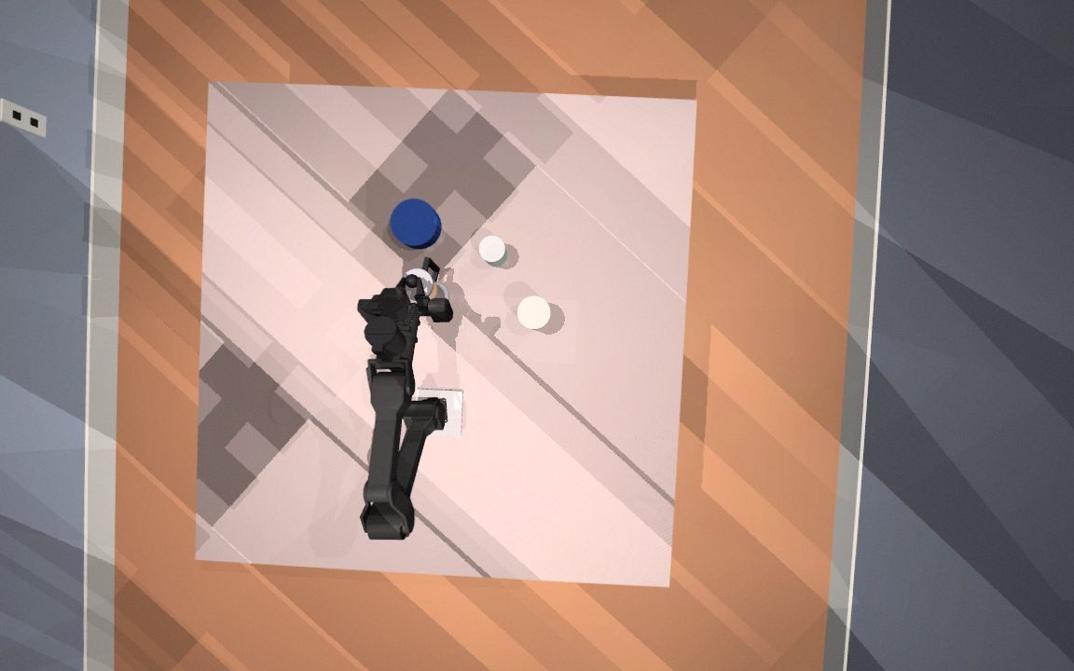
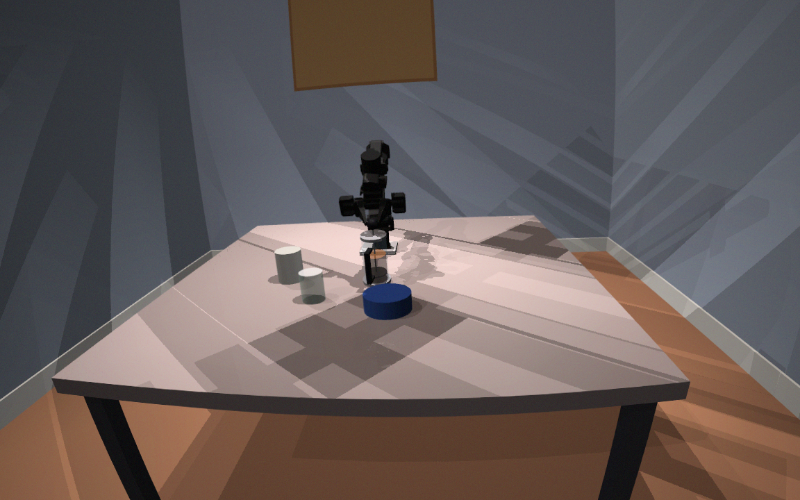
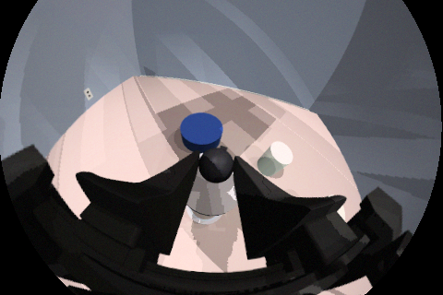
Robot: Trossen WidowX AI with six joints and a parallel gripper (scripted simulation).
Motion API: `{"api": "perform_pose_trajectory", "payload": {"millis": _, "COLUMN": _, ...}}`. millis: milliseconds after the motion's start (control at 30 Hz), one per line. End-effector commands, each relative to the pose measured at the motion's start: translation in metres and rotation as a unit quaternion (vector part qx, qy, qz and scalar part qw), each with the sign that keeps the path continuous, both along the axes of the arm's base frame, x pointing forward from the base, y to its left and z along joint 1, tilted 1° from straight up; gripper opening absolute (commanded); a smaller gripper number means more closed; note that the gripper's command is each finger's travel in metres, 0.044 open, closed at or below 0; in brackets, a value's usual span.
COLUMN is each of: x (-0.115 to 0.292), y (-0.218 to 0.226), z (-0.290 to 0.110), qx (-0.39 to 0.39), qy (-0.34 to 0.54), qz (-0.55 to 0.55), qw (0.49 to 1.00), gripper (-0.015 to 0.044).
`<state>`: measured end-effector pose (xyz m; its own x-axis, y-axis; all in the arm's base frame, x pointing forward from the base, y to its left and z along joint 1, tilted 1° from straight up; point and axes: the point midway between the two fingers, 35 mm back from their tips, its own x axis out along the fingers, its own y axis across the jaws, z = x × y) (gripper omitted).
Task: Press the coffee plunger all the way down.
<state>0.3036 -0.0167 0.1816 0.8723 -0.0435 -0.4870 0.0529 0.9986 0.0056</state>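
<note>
The coffee press (image 2: 376, 264) (image 3: 209, 210) is a clear glass cylinder with a black handle, standing upright near the middle of the table (image 2: 514, 348); in the top view the press (image 1: 429, 281) is partly hidden by the arm. Its plunger ends in a black round knob (image 3: 214, 165). My gripper (image 3: 217, 158) (image 2: 373, 231) (image 1: 416, 283) reaches the press from behind and above, tilted forward, and is shut on the knob. The knob sits low, close above the press lid (image 2: 372, 236).
A flat blue cylinder (image 1: 414, 223) (image 2: 387, 301) (image 3: 201, 131) lies just beyond the press. A translucent cup (image 1: 491, 248) (image 2: 311, 284) (image 3: 276, 157) and a white cylinder (image 1: 533, 311) (image 2: 287, 264) stand to one side. The arm's base (image 1: 443, 410) is behind.
</note>
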Motion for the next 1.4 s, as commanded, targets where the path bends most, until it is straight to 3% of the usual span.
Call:
{"api": "perform_pose_trajectory", "payload": {"millis": 0, "x": 0.0, "y": 0.0, "z": -0.003, "qx": -0.001, "qy": 0.008, "qz": 0.0, "qw": 1.0, "gripper": 0.0123}}
{"api": "perform_pose_trajectory", "payload": {"millis": 467, "x": 0.001, "y": 0.0, "z": 0.0, "qx": 0.0, "qy": 0.0, "qz": 0.0, "qw": 1.0, "gripper": 0.0123}}
{"api": "perform_pose_trajectory", "payload": {"millis": 867, "x": 0.001, "y": 0.0, "z": 0.0, "qx": 0.0, "qy": 0.0, "qz": 0.0, "qw": 1.0, "gripper": 0.0438}}
{"api": "perform_pose_trajectory", "payload": {"millis": 1033, "x": 0.0, "y": 0.0, "z": 0.006, "qx": 0.0, "qy": 0.0, "qz": 0.0, "qw": 1.0, "gripper": 0.044}}
{"api": "perform_pose_trajectory", "payload": {"millis": 1267, "x": -0.019, "y": 0.001, "z": 0.07, "qx": -0.001, "qy": 0.007, "qz": 0.001, "qw": 1.0, "gripper": 0.044}}
{"api": "perform_pose_trajectory", "payload": {"millis": 1367, "x": -0.025, "y": 0.002, "z": 0.079, "qx": -0.001, "qy": 0.009, "qz": 0.001, "qw": 1.0, "gripper": 0.044}}
